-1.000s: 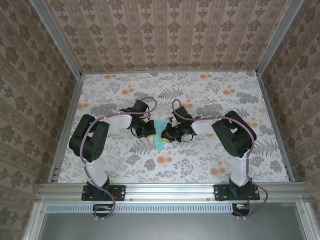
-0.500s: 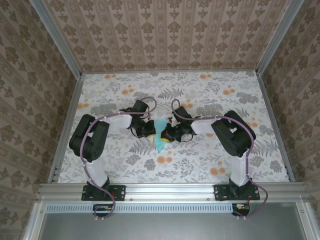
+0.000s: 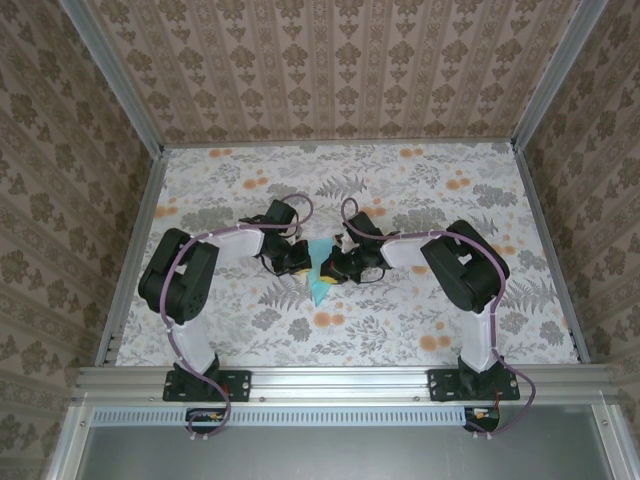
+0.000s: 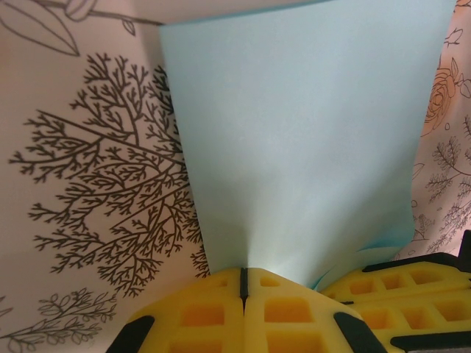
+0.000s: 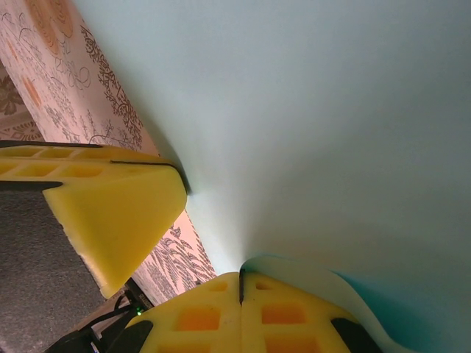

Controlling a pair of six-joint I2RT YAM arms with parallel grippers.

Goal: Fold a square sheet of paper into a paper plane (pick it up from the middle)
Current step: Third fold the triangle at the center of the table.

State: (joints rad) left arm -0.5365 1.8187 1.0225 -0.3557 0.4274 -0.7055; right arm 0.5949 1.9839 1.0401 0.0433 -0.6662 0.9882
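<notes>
Pinching sheet (image 4: 309,132) edges, left hand (image 4: 243,273) crowds right hand (image 5: 241,278)

top: high rear, looking down at table (image 3: 420,180) | wrists: close-up on turquoise paper (image 4: 309,132) | shared: that paper

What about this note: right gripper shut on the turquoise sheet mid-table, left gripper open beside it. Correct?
No: the left gripper is also shut on the turquoise sheet, yellow fingers pressed together on it in the left wrist view. The right gripper grips it mid-table, as noted.
</notes>
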